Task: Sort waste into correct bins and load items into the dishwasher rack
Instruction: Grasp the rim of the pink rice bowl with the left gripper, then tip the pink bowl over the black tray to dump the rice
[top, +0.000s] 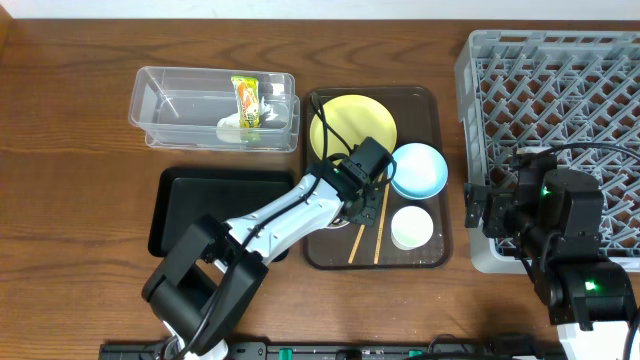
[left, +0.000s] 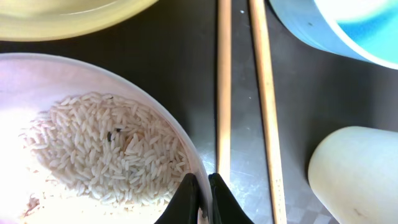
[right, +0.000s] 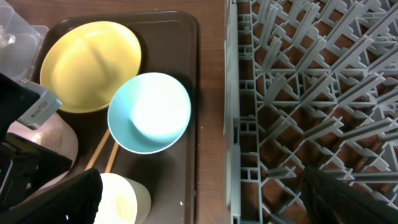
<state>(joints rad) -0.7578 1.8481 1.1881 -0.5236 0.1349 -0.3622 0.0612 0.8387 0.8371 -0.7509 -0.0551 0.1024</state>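
In the left wrist view my left gripper (left: 204, 186) is shut on the rim of the white bowl (left: 28, 81), which holds whitish rice scraps (left: 106, 149). The chopsticks (left: 224, 93) lie just right of it on the tray. The yellow plate (top: 345, 120), blue bowl (top: 420, 170) and white cup (top: 411, 227) stand around it. My right gripper (right: 205, 199) is open and empty, straddling the left wall of the grey dishwasher rack (top: 560, 80). The clear tub (top: 170, 100) holds the snack wrapper (top: 246, 100) and the paper scrap (top: 232, 127). The black tray (top: 200, 200) lies at the left.
The dark brown serving tray (top: 425, 100) carries the dishes between the bins and the rack. My left arm stretches across the black tray's right end. A strip of bare wooden table separates the serving tray from the rack wall (right: 235, 155).
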